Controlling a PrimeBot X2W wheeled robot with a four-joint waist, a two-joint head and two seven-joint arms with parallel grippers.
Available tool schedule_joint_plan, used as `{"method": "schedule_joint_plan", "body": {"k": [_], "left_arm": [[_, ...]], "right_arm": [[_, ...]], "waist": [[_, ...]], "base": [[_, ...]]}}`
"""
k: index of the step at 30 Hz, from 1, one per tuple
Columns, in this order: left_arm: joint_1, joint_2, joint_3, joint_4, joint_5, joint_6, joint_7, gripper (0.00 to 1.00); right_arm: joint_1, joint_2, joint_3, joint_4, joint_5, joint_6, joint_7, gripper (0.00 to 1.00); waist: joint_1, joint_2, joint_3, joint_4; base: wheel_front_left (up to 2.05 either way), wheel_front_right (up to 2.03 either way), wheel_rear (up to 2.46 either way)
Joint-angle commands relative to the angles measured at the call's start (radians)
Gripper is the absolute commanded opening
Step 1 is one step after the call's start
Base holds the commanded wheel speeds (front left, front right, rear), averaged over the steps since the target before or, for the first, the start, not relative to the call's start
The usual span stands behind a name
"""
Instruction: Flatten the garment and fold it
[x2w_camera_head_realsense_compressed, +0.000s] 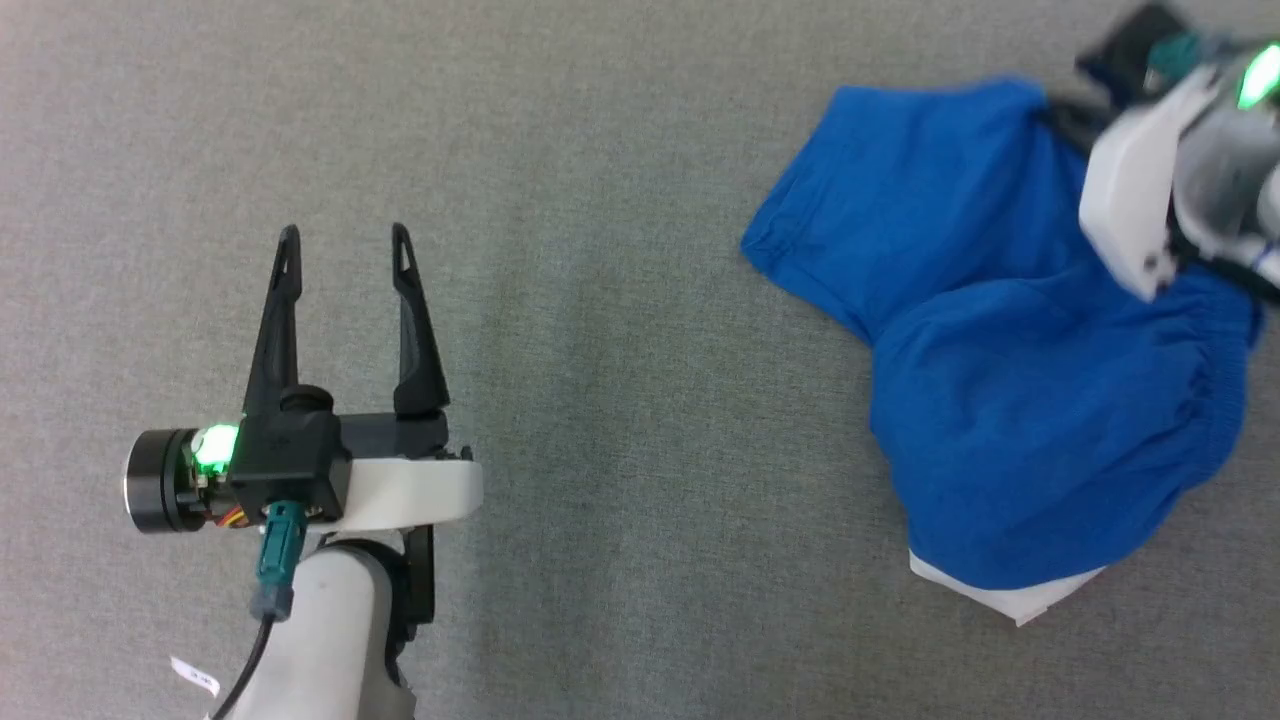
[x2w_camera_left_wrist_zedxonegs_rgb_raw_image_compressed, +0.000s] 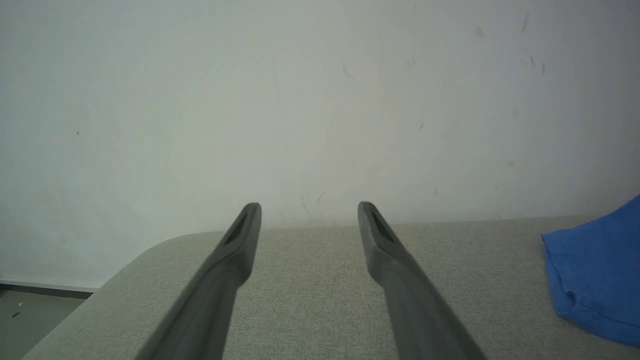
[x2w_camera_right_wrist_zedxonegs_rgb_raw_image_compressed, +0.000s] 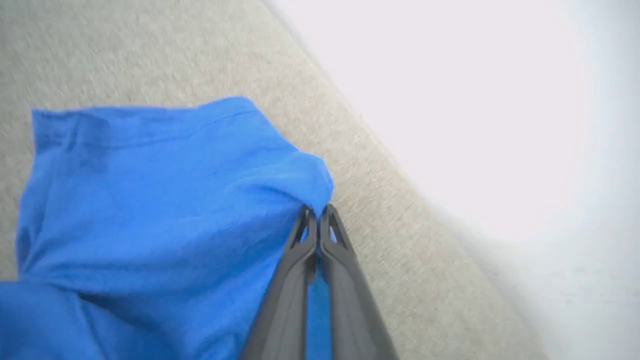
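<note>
The garment (x2w_camera_head_realsense_compressed: 1000, 330), bright blue shorts, lies crumpled at the right of the grey cloth surface, its gathered waistband to the right and a white corner poking out at the near end. My right gripper (x2w_camera_right_wrist_zedxonegs_rgb_raw_image_compressed: 317, 210) is shut on a corner of the garment (x2w_camera_right_wrist_zedxonegs_rgb_raw_image_compressed: 165, 200) near the surface's far edge; in the head view its white wrist (x2w_camera_head_realsense_compressed: 1150, 190) covers the garment's upper right part. My left gripper (x2w_camera_head_realsense_compressed: 345, 245) stands open over bare surface well to the left of the garment, nothing between its fingers. The garment's edge (x2w_camera_left_wrist_zedxonegs_rgb_raw_image_compressed: 595, 280) lies off to the right in the left wrist view.
The grey surface (x2w_camera_head_realsense_compressed: 620, 400) ends at a rounded corner (x2w_camera_left_wrist_zedxonegs_rgb_raw_image_compressed: 150, 250) ahead of the left gripper, with a pale wall (x2w_camera_left_wrist_zedxonegs_rgb_raw_image_compressed: 320, 100) behind it and a strip of floor (x2w_camera_left_wrist_zedxonegs_rgb_raw_image_compressed: 30, 310) below. In the right wrist view the surface edge (x2w_camera_right_wrist_zedxonegs_rgb_raw_image_compressed: 400, 165) runs close past the gripped corner.
</note>
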Motion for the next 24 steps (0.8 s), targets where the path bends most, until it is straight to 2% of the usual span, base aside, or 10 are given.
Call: {"method": "schedule_joint_plan", "body": {"k": [1, 7, 13, 18, 24], "left_arm": [[0.006, 0.002, -0.002, -0.005, -0.006, 0.002, -0.005, 1.0], [-0.035, -0.018, -0.022, -0.021, -0.012, -0.001, -0.005, 1.0], [-0.072, -0.038, -0.036, -0.026, -0.024, 0.004, -0.005, 1.0], [-0.095, -0.048, -0.047, -0.024, -0.03, 0.009, -0.005, 1.0], [-0.096, -0.051, -0.048, -0.013, -0.029, 0.013, -0.005, 1.0]], "right_arm": [[-0.073, 0.009, -0.003, -0.017, -0.002, -0.001, -0.037, 0.0], [-0.216, 0.082, -0.011, 0.049, -0.045, -0.001, -0.111, 0.0], [-0.256, 0.209, 0.014, 0.191, -0.083, -0.001, -0.156, 0.0], [-0.186, 0.289, 0.042, 0.256, -0.08, -0.001, -0.096, 0.0], [-0.09, 0.308, 0.047, 0.232, -0.085, -0.001, 0.015, 0.0]], "waist": [[-0.0002, 0.0, -0.014, -0.003], [-0.0002, 0.0, 0.044, 0.056], [-0.0002, 0.0, 0.111, 0.113], [-0.0002, 0.0, 0.145, 0.14], [-0.0002, 0.0, 0.139, 0.136]], "base": [[0.0, 0.0, 0.0], [0.0, 0.0, 0.0], [0.0, 0.0, 0.0], [0.0, 0.0, 0.0], [0.0, 0.0, 0.0]]}}
